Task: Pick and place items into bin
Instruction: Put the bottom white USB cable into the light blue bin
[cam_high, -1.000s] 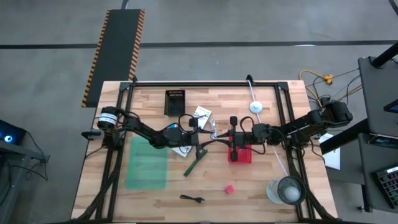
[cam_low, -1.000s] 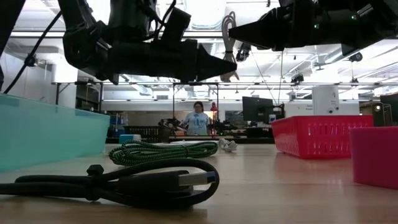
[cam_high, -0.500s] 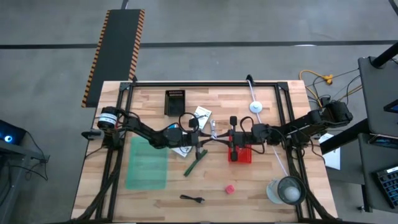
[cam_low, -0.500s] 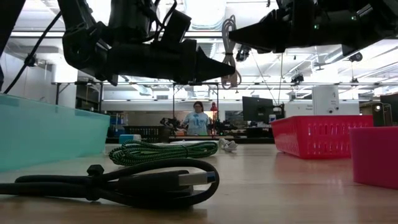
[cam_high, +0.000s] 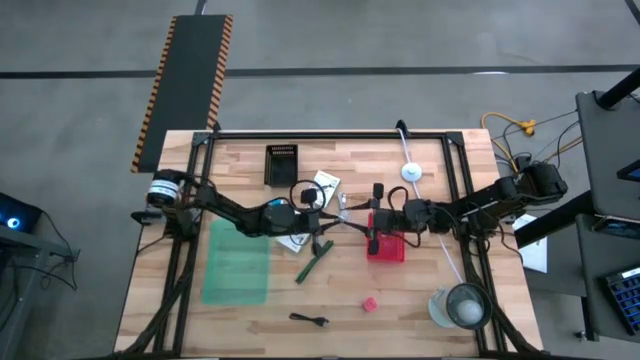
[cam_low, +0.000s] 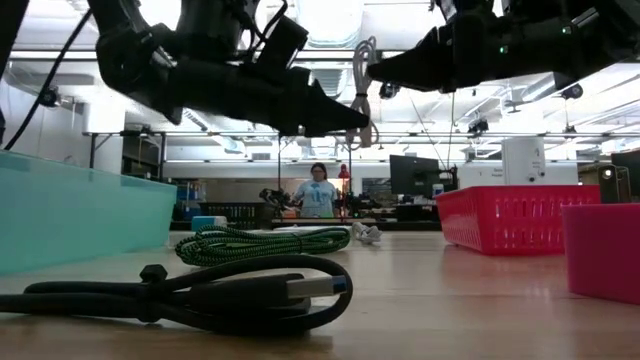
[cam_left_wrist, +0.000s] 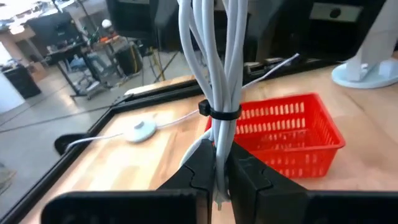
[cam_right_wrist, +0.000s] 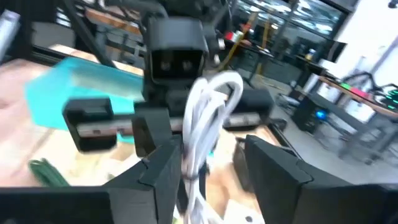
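My left gripper (cam_high: 335, 220) (cam_left_wrist: 217, 180) is shut on a white cable bundle (cam_left_wrist: 217, 74) bound by a black tie, held above the table's middle. My right gripper (cam_high: 360, 220) (cam_right_wrist: 214, 165) is open and faces the left one. Its fingers stand on either side of the bundle's upper part (cam_right_wrist: 202, 118); whether they touch it I cannot tell. A red basket (cam_high: 387, 246) stands under the right gripper. A green and black cord bundle, a red cube (cam_high: 369, 302), a black cable piece (cam_high: 310, 319) and white packets (cam_high: 325, 183) lie on the table. My left gripper pinches the bundle's lower end (cam_left_wrist: 217, 163), below the black tie (cam_left_wrist: 219, 113), between its two fingers. The fingers (cam_low: 345, 112) come from the table's left, slanting a little down, and lie across the bundle. The bundle (cam_low: 361, 85) stands upright, mostly above the fingertips, clear of the table.
A teal bin (cam_high: 237, 262) stands at the left under my left arm. A black basket (cam_high: 282, 163) lies at the far side. A clear round container (cam_high: 460, 305) is at the near right. A white puck with a cord (cam_high: 411, 171) is behind the red basket.
My left gripper has tipped so that its fingers slant downward, and the white bundle has sunk a little with it, still upright. My right gripper has come down a little toward the bundle.
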